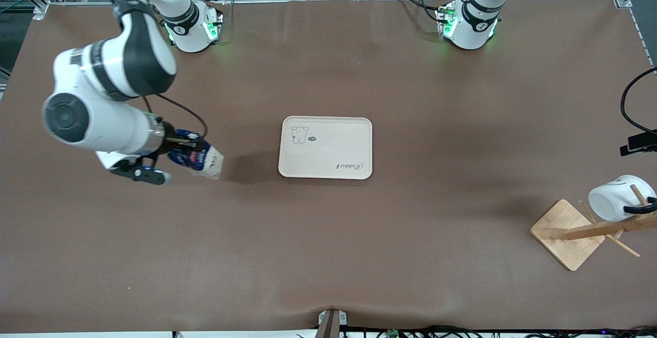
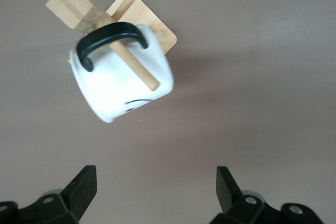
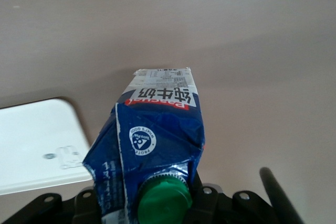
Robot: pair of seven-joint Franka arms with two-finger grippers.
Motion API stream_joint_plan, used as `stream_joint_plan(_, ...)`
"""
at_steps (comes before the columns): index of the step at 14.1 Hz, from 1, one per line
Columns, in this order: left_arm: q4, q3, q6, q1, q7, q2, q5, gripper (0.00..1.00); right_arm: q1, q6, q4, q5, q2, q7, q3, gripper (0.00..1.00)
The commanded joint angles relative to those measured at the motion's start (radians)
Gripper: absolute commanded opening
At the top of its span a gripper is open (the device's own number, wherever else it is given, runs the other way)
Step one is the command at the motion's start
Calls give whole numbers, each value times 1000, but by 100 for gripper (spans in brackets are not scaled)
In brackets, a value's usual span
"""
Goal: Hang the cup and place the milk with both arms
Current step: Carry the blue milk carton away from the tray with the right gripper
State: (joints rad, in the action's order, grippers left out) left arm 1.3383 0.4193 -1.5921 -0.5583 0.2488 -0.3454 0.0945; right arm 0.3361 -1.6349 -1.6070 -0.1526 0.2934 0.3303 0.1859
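The milk [image 1: 201, 157] is a dark blue carton with a green cap [image 3: 167, 200]. My right gripper [image 1: 177, 149] is shut on its top and holds it tilted over the table, beside the tray toward the right arm's end. In the right wrist view the fingers of the right gripper [image 3: 153, 203] show on both sides of the milk's cap. The cup [image 1: 618, 198], white with a black handle [image 2: 107, 38], hangs by its handle on a peg [image 2: 137, 66] of the wooden rack [image 1: 567, 233]. My left gripper [image 2: 156, 176] is open and empty above the cup [image 2: 118, 85], apart from it.
A pale rectangular tray [image 1: 328, 138] lies at the table's middle and shows in the right wrist view [image 3: 31, 150]. The rack stands near the left arm's end, nearer the front camera. A black part with a cable [image 1: 639, 143] shows at that end's edge.
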Motion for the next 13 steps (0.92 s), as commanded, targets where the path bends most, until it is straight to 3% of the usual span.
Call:
stream_joint_plan(1, 35, 30, 11, -3, -81, 35, -2, 100, -132, -17, -80, 12, -45, -193, -20, 0)
stream_joint_plan(4, 36, 73, 11, -3, -166, 40, -1, 100, -242, -48, -140, 16, -46, -350, -20, 0)
stream_joint_plan(7, 45, 108, 11, -3, -245, 49, 2, 100, -345, -208, -276, 61, -62, -521, -20, 0)
stream_joint_plan(11, 50, 148, 11, 14, -345, 62, 34, 100, -364, -363, -421, 109, -95, -534, -17, 0)
stream_joint_plan(13, 71, 77, 12, 128, -402, 97, 77, 100, -368, -379, -436, 139, -99, -534, -19, 0)
